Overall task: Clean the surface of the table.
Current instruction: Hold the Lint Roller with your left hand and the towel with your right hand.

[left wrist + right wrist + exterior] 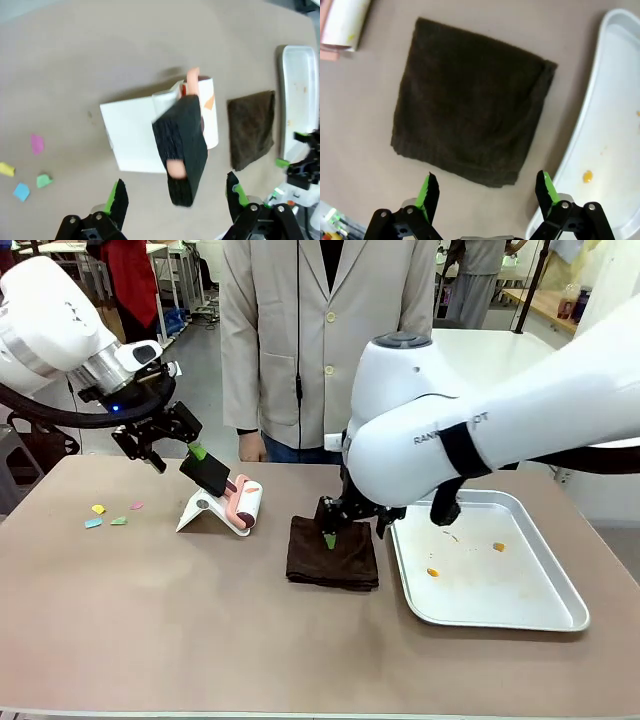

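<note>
You're at the tool pickup: small coloured paper scraps (110,515) lie on the left of the large taupe-brown table (200,630), not yet cleared. Your left gripper (175,197), angled down from the left, stands wide open with the end of the lint roller's black foam handle (182,145) between its fingers; close squarely. Your right gripper (487,192), jaws equally spread and empty, points straight down over the folded dark brown cloth (470,100) beside the silver metal tray (560,610); lower it before pinching.
</note>
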Available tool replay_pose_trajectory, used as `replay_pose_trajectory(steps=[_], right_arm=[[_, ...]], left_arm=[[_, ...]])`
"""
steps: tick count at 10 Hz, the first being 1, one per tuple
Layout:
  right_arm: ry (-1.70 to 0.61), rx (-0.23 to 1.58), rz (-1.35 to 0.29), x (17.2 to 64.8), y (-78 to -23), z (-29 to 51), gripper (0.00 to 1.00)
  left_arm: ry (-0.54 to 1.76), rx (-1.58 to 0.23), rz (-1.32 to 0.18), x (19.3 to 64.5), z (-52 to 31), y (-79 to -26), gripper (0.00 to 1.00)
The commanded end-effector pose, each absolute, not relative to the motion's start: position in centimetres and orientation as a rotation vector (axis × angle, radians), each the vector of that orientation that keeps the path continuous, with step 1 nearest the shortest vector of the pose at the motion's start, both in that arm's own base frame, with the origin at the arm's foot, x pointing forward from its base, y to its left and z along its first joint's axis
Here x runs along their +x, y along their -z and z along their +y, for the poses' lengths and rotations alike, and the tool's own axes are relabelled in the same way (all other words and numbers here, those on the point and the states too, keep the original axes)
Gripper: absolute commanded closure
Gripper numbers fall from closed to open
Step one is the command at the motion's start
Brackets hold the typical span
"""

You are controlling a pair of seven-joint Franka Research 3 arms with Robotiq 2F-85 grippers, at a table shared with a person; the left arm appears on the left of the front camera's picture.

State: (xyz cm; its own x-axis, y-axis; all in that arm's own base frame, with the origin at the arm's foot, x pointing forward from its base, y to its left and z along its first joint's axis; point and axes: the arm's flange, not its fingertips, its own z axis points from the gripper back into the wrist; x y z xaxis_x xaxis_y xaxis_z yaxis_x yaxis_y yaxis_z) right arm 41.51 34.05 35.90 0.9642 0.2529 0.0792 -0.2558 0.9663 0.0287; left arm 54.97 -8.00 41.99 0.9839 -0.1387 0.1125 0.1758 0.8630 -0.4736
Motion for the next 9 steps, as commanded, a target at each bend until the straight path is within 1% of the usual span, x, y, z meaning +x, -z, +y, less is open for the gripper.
replay_pose_trajectory(steps=[1, 3, 6, 8, 9], right_arm=[[-0.237, 0.042, -0.034, 42.8, -35.5, 35.2, 0.00], [-0.202, 0.036, -0.007, 43.7, -34.8, 34.9, 0.00], [-0.100, -0.032, -0.001, 44.8, -33.5, 34.8, 0.00], [-0.063, 0.061, -0.018, 45.5, -32.3, 34.1, 0.00], [-0.037, 0.072, -0.032, 45.8, -31.7, 33.7, 0.00]], left_arm=[[0.155, -0.636, -0.061, 57.2, -6.5, -41.2, 0.00], [0.147, -0.720, -0.037, 57.3, -6.1, -39.4, 0.00], [0.149, -0.755, -0.048, 57.0, -6.3, -38.9, 0.00], [0.161, -0.755, -0.067, 56.8, -6.2, -38.9, 0.00], [0.167, -0.754, -0.064, 56.8, -6.2, -38.8, 0.00]])
